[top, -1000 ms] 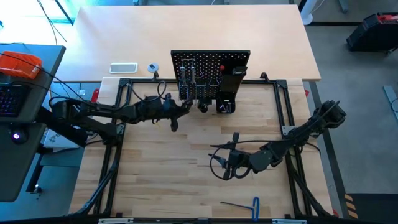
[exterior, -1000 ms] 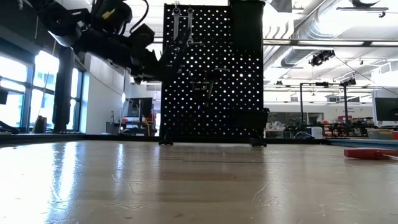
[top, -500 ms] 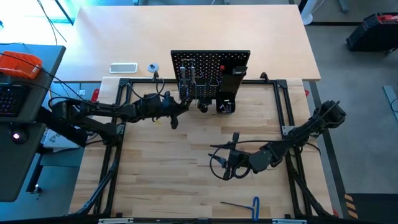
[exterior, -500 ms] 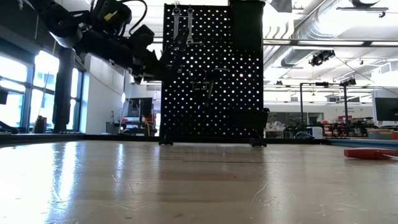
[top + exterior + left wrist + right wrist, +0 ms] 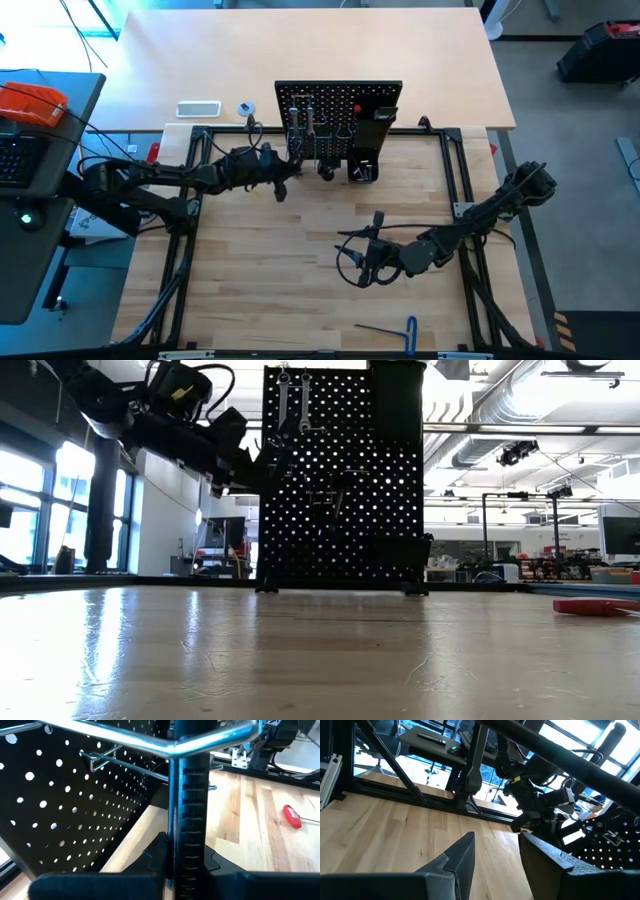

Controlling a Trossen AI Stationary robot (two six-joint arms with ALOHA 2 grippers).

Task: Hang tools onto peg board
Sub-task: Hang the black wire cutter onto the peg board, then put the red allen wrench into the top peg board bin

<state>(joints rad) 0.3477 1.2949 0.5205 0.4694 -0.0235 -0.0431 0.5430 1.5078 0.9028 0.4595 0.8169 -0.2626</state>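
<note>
The black peg board (image 5: 338,120) stands upright at the table's far middle, and silver wrenches (image 5: 293,400) hang from its upper hooks. My left gripper (image 5: 283,180) is level in front of the board's left side and is shut on a black ribbed tool (image 5: 190,810) with a silver rod (image 5: 125,742) across its far end. In the low view my left gripper (image 5: 245,460) is high above the table. My right gripper (image 5: 365,262) is open and empty over the middle of the table; it also shows in its wrist view (image 5: 497,865). My left gripper holds the black ribbed tool by its near end (image 5: 189,862), pinched between the two fingers. The fingers come level from the table's left, and the tool runs on forward along them. The tool is lifted clear of the table, its far end close to the board's hooks (image 5: 115,762).
A blue-handled hex key (image 5: 395,327) lies near the table's front edge. A red-handled screwdriver (image 5: 292,816) lies on the table to the board's right, and it shows in the low view (image 5: 595,606). A black metal frame (image 5: 195,200) borders the work area.
My left gripper has gone a little toward the table's far edge and the peg board, carrying the black tool, still shut on it and clear of the table.
</note>
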